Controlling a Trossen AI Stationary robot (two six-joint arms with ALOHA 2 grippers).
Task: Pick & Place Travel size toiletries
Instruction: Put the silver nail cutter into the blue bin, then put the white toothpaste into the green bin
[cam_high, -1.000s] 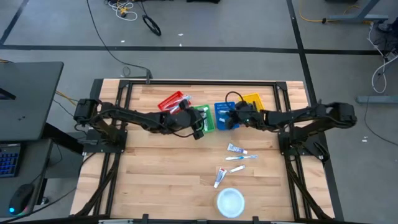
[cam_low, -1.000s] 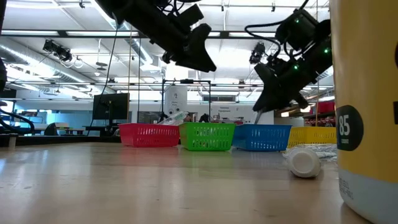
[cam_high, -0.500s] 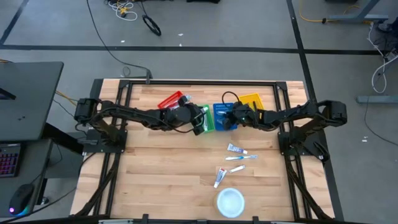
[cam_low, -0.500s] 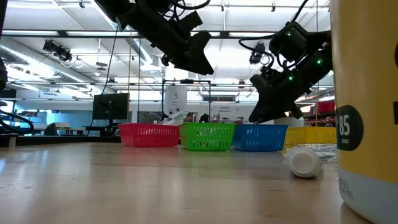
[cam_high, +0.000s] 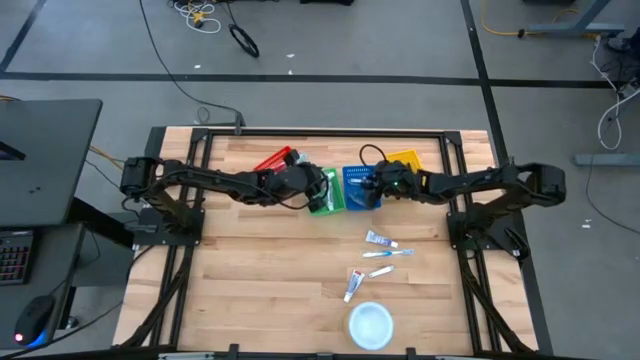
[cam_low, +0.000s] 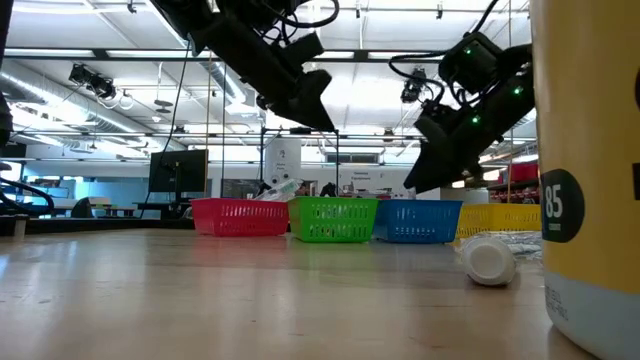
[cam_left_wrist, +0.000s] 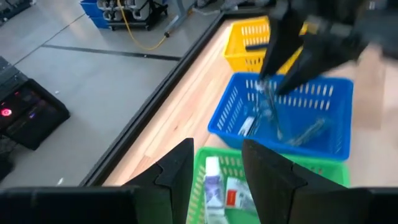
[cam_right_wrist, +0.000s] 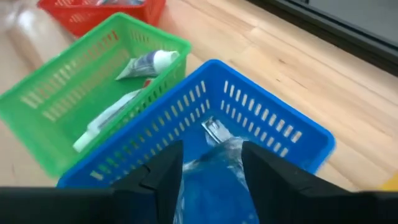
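On the table (cam_high: 260, 270), 4 baskets (cam_high: 359, 187), 4 loose toiletries (cam_high: 378, 239)

Two white tubes (cam_right_wrist: 140, 64) lay in the green basket (cam_right_wrist: 56, 87). Razors (cam_left_wrist: 273, 121) in clear wrap rested in the blue basket (cam_left_wrist: 339, 93). On the bench (cam_high: 260, 270), a tube (cam_high: 378, 239), a toothbrush (cam_high: 388, 254) and another tube (cam_high: 352, 285) lay apart.

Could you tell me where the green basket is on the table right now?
In the high view the green basket sits at the far middle of the table, between the red basket and the blue basket, under the left gripper.
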